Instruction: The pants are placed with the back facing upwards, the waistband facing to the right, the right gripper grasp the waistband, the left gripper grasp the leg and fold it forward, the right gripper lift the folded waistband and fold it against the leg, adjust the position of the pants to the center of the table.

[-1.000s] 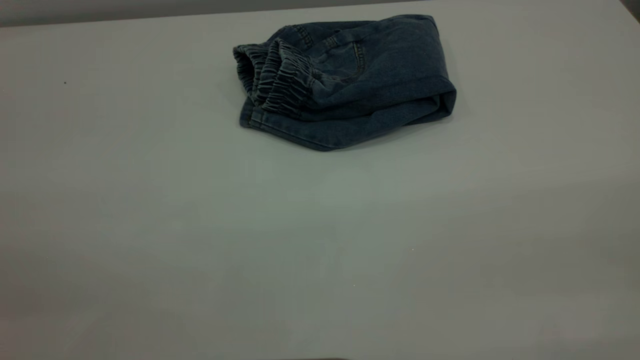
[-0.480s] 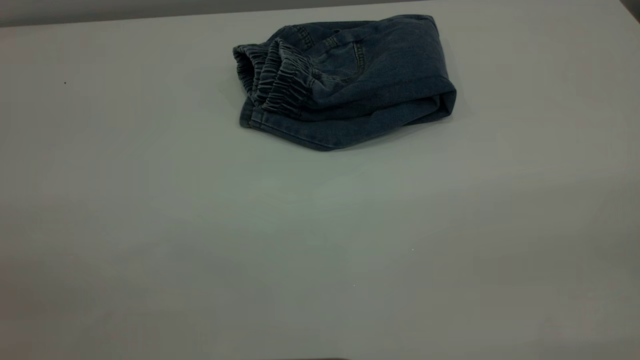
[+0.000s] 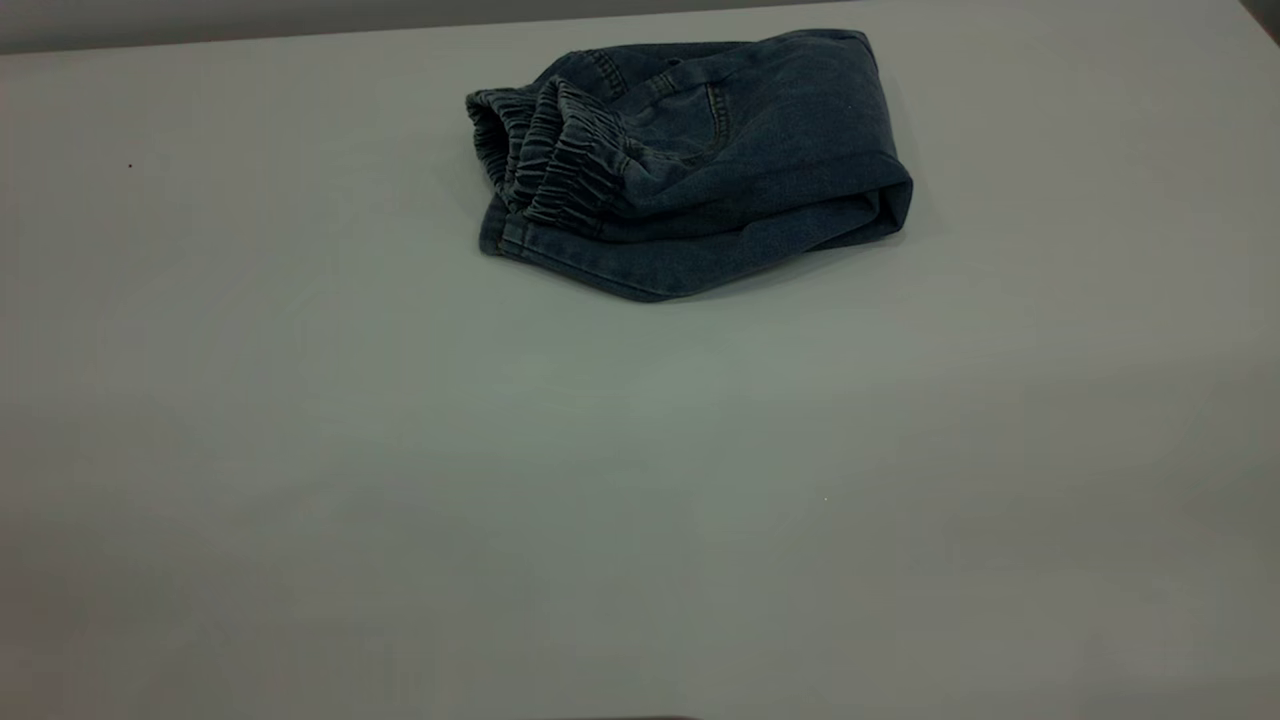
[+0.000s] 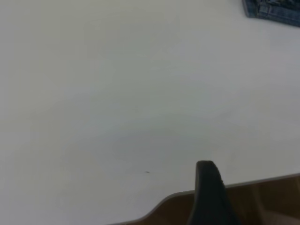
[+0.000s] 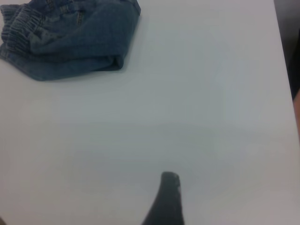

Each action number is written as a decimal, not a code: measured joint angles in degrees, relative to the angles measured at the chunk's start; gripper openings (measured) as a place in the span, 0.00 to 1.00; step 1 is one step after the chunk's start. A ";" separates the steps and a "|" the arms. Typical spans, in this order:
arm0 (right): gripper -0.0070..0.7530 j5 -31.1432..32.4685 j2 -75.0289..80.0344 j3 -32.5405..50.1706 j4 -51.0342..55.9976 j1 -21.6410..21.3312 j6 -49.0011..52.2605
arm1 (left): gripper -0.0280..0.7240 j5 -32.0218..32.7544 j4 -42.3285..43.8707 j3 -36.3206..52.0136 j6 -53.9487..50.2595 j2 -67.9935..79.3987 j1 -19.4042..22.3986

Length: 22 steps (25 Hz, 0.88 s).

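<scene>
The blue denim pants point(image 3: 720, 170) lie folded in a compact bundle at the far middle of the table point(image 3: 640, 450). Their gathered waistband point(image 3: 560, 160) is on top and points left in the exterior view. A back pocket point(image 3: 690, 120) faces up. The printed leg is hidden in the fold. Neither gripper appears in the exterior view. One black part of my left gripper point(image 4: 206, 171) shows over the table's near edge, far from a corner of the pants point(image 4: 276, 10). One black part of my right gripper point(image 5: 169, 180) hangs above bare table, well away from the pants point(image 5: 70, 37).
The table's near edge with a rounded corner point(image 4: 178, 194) and brown floor beyond it show in the left wrist view. The table's side edge point(image 5: 281, 70) runs close by in the right wrist view. Wide bare tabletop lies between both grippers and the pants.
</scene>
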 joint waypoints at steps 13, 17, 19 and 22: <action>0.79 -0.42 0.00 0.00 -5.29 0.00 3.89 | 0.58 0.00 0.00 0.00 0.00 0.00 0.00; 0.79 -0.42 0.00 0.00 -5.34 0.00 3.89 | 0.58 0.00 0.00 0.00 0.00 0.00 0.00; 0.79 -0.42 0.00 0.00 -5.34 0.00 3.89 | 0.58 0.00 0.00 0.00 0.00 0.00 0.00; 0.79 -0.42 0.00 0.00 -5.34 0.00 3.89 | 0.58 0.00 0.00 0.00 0.00 0.00 0.00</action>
